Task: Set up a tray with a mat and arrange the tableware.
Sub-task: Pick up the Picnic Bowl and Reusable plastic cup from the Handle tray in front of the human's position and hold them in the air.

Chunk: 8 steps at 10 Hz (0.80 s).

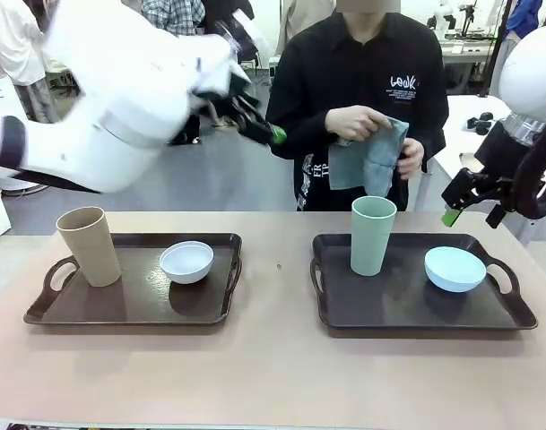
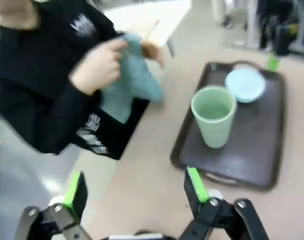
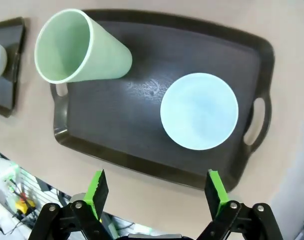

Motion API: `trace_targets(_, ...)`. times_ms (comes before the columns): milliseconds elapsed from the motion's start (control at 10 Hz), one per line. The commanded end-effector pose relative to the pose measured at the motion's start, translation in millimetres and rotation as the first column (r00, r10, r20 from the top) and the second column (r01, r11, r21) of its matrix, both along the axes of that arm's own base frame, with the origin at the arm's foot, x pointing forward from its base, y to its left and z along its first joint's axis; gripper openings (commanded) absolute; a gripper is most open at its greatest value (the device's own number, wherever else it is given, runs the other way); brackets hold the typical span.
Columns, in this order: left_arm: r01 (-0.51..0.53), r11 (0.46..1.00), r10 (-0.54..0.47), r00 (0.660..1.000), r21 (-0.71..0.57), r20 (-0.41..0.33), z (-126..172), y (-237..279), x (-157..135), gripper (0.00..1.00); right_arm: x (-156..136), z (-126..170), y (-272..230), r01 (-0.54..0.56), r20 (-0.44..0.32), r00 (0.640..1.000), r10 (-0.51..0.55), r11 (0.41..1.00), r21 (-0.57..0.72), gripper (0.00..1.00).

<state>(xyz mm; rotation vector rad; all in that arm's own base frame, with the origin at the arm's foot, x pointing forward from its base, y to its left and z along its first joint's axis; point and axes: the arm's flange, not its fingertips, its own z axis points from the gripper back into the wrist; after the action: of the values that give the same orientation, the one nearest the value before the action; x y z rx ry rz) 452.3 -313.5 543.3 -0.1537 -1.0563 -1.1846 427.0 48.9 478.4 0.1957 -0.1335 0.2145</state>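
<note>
- Two dark trays sit side by side on your table (image 1: 273,376), well apart from each other.
- On the left tray (image 1: 138,306), the tan tumbler (image 1: 89,245) stands upright at the left end, just inside the handle. The white bowl (image 1: 186,262) sits to its right, near the tray's right end, apart from the tumbler.
- Your left gripper (image 1: 271,133) hangs high above the table's far edge, between the two trays, and the arm behind it is blurred. In its wrist view the fingers (image 2: 194,184) stand wide apart with nothing between them.
- Across the table from you, the person (image 1: 317,90) holds a blue-green cloth (image 1: 369,161) up at chest height with both hands, clear of the table.
- On the right tray (image 1: 389,306), the pale green tumbler (image 1: 373,235) stands upright near the far left corner, just below the cloth in the front view.
- The light blue bowl (image 1: 455,269) rests at the tray's right end, beside the right handle, with bare tray between it and the tumbler.
- Your right gripper (image 1: 474,211) hovers above the table's right side, over the right tray's near side. Its wrist view looks down on that tray, and its green-padded fingers (image 3: 215,186) are spread wide, gripping nothing.
</note>
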Motion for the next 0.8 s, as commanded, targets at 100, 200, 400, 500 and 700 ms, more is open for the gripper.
trace_targets(100,-0.053,0.995,0.053,0.999,-0.082,-0.008,33,24,-11,1.00,-5,6,0,0.000,0.022,1.000,-0.001,1.000,0.008,1.00)
trace_targets(200,-0.053,0.995,0.053,0.999,-0.082,-0.008,33,24,-11,1.00,-5,6,0,0.000,0.022,1.000,-0.001,1.000,0.008,1.00)
trace_targets(400,-0.041,0.998,0.041,0.999,-0.050,0.007,21,13,-2,1.00,-5,6,0,0.000,0.022,1.000,-0.001,1.000,0.008,1.00)
trace_targets(500,-0.027,0.999,0.021,0.985,-0.032,-0.169,16,9,6,1.00,-2,7,0,-0.004,0.016,1.000,0.004,1.000,0.006,1.00)
trace_targets(700,0.085,0.992,-0.041,0.917,0.095,-0.398,2,-6,12,1.00,6,1,-8,0.011,-0.013,1.000,-0.011,1.000,-0.022,1.00)
